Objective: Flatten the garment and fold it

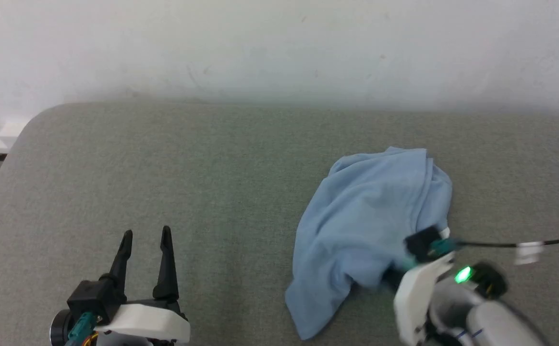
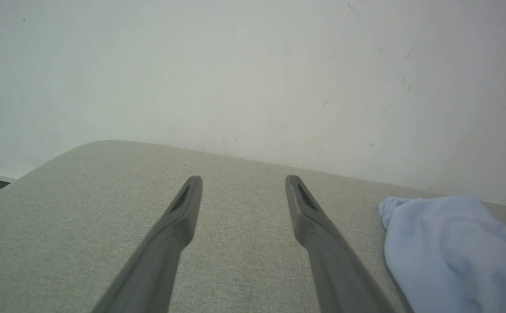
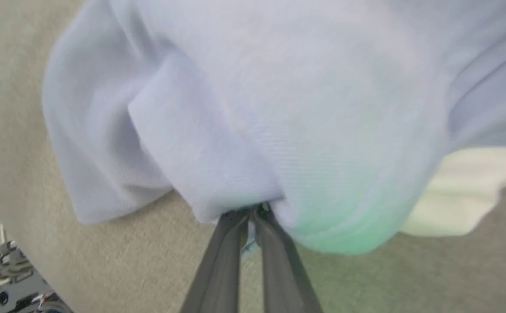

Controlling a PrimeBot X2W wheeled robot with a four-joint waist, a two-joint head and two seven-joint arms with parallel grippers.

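Observation:
The garment [image 1: 370,226] is a light blue shirt lying crumpled in a heap on the right half of the grey-green cushion [image 1: 212,168]. Its edge also shows at the right of the left wrist view, as the garment [image 2: 448,248]. My right gripper [image 3: 252,211] is shut on a fold at the near edge of the garment [image 3: 279,108], with the cloth bunched over the fingertips; a white piece of the shirt [image 3: 461,191] pokes out at the right. In the head view the right wrist [image 1: 428,269] presses against the heap's lower right. My left gripper [image 1: 146,235] stands open over bare cushion at the lower left; its fingers [image 2: 183,208] hold nothing.
A pale wall [image 1: 279,48] runs right behind the cushion. The cushion's rounded left corner [image 1: 34,120] drops to the floor. A black cable [image 1: 500,244] trails right from the right wrist. Bare cushion lies between the two grippers.

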